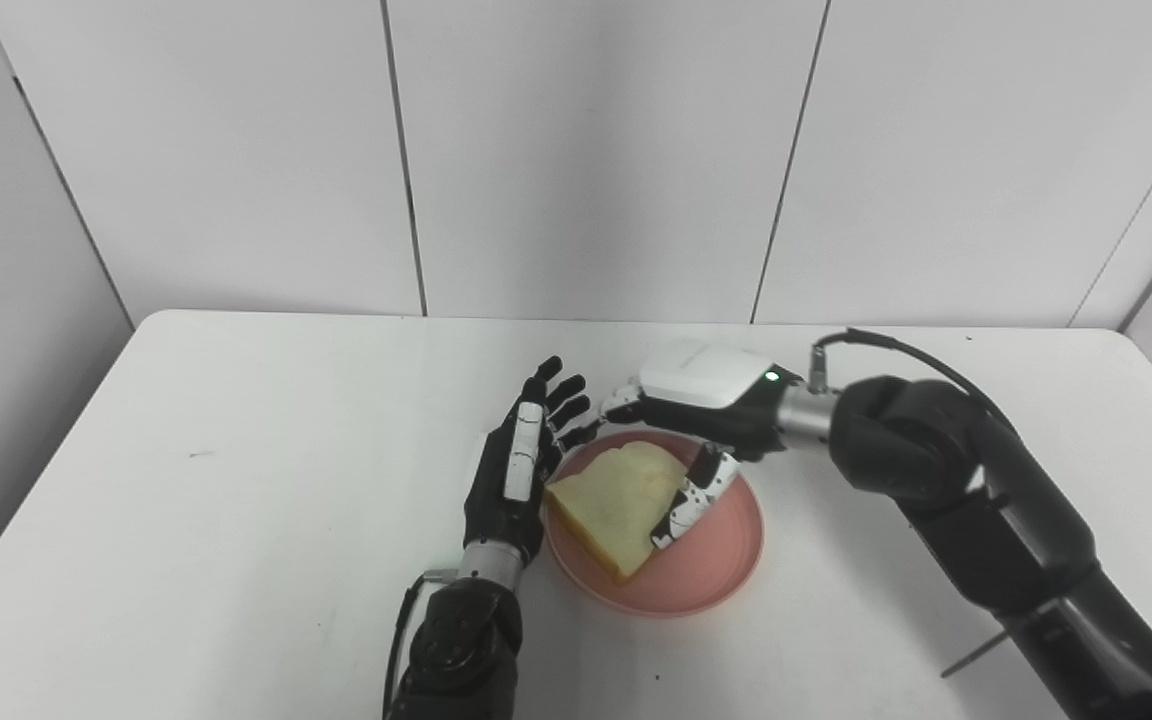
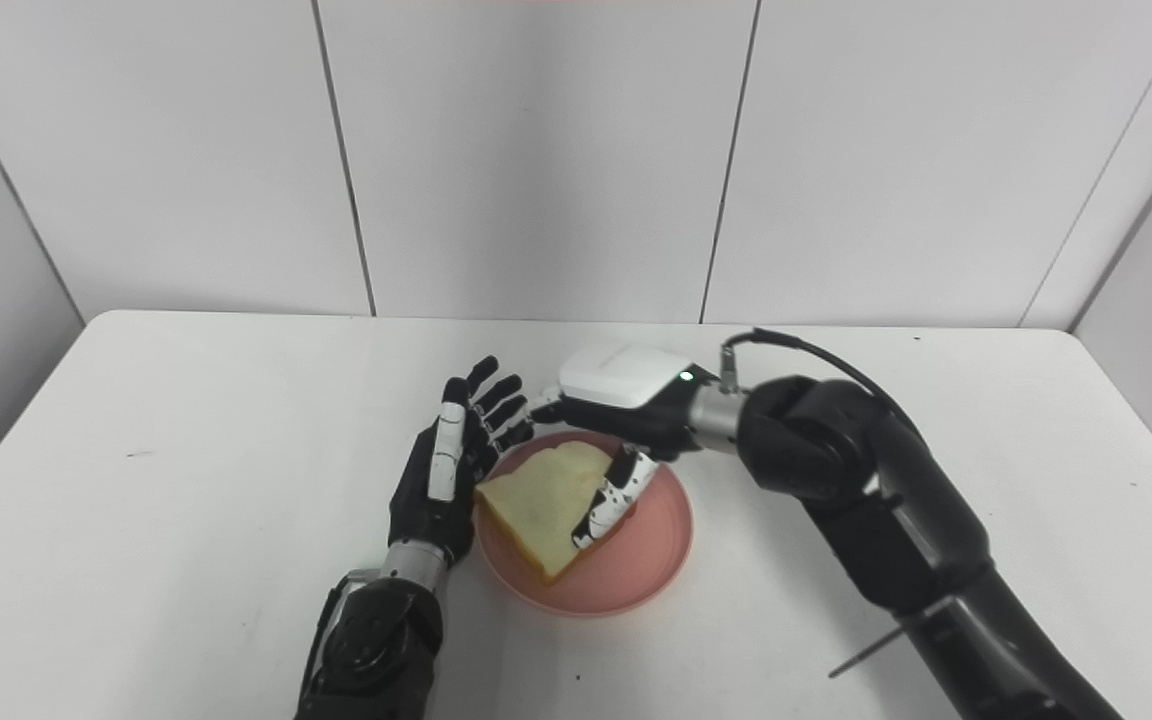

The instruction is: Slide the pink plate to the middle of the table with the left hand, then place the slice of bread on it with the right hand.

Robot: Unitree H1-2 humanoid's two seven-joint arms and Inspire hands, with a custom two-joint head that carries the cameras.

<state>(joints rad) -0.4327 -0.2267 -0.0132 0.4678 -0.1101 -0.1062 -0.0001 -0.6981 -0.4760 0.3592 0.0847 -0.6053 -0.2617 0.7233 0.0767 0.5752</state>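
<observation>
The pink plate (image 1: 716, 565) lies near the middle of the white table (image 1: 236, 500). The slice of bread (image 1: 608, 500) rests on the plate's left half, its left corner reaching over the rim. My right hand (image 1: 701, 395) reaches over the plate from the right. Its thumb (image 1: 693, 497) presses on the bread's right edge and its fingers (image 1: 624, 402) sit at the far edge, but the hand is open, not shut on the slice. My left hand (image 1: 516, 465) stands open on edge beside the plate's left rim, fingers pointing away, close to the bread's corner.
The right forearm (image 1: 976, 510) crosses the table's right side from the bottom corner. White wall panels (image 1: 586, 150) rise directly behind the table's far edge. Bare tabletop stretches to the left of the left hand.
</observation>
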